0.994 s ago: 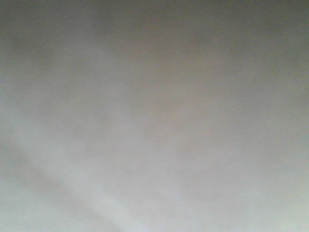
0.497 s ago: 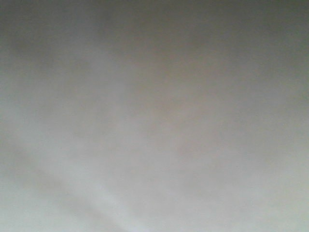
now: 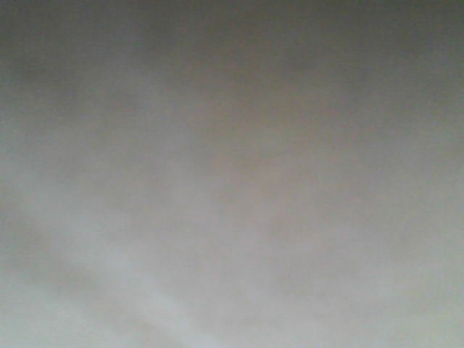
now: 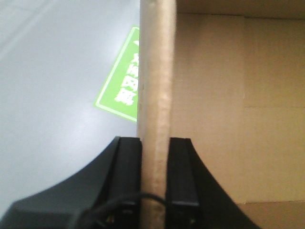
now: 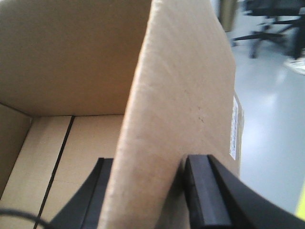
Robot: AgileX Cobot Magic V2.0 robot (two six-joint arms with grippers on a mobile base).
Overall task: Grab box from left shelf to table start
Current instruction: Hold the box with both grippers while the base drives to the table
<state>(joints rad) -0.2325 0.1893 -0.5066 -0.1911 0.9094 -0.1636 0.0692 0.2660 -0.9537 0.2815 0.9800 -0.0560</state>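
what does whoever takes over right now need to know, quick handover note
Left gripper: jaws shut on one wall of the cardboard box.
Right gripper: jaws shut on another wall of it.
Box: open-topped, with no contents in the part that shows. Grey floor with a green floor sign lies beyond it, so it seems clear of the shelf.
Front view: blurred grey, no help.
Done: two-handed grasp.
Left: carry it to the table and set it down. Neither shelf nor table is in view.
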